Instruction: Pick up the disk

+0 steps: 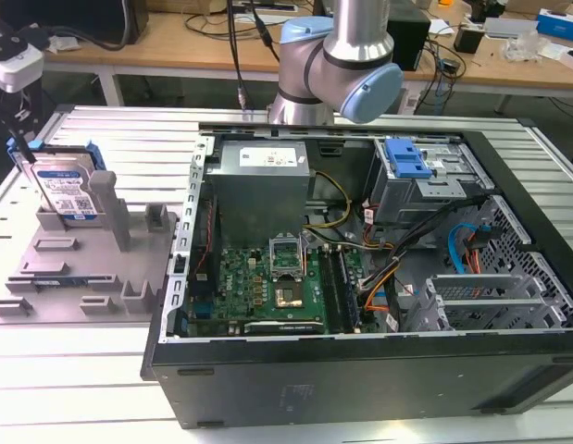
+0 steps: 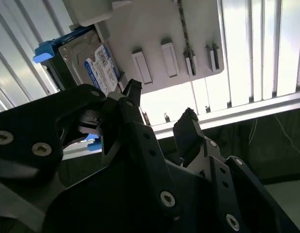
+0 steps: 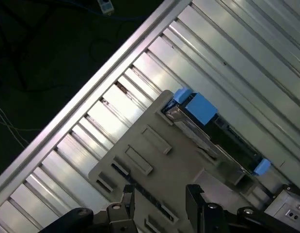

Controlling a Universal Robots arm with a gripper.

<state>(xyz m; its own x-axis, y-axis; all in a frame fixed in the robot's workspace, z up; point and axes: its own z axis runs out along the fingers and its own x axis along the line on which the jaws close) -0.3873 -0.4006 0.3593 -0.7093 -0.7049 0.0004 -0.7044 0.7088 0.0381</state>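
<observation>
Hovers near the disk (image 1: 68, 190) with the gripper (image 2: 160, 99) spread — nothing pinched. Stands on edge between posts of the grey fixture plate (image 1: 82, 266), far at the exterior view's left of the bench (image 1: 82, 388), probably to leave its top free for grasping.

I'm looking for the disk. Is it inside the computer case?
No, the disk stands upright on the grey fixture plate, outside the computer case, at the exterior view's left.
</observation>
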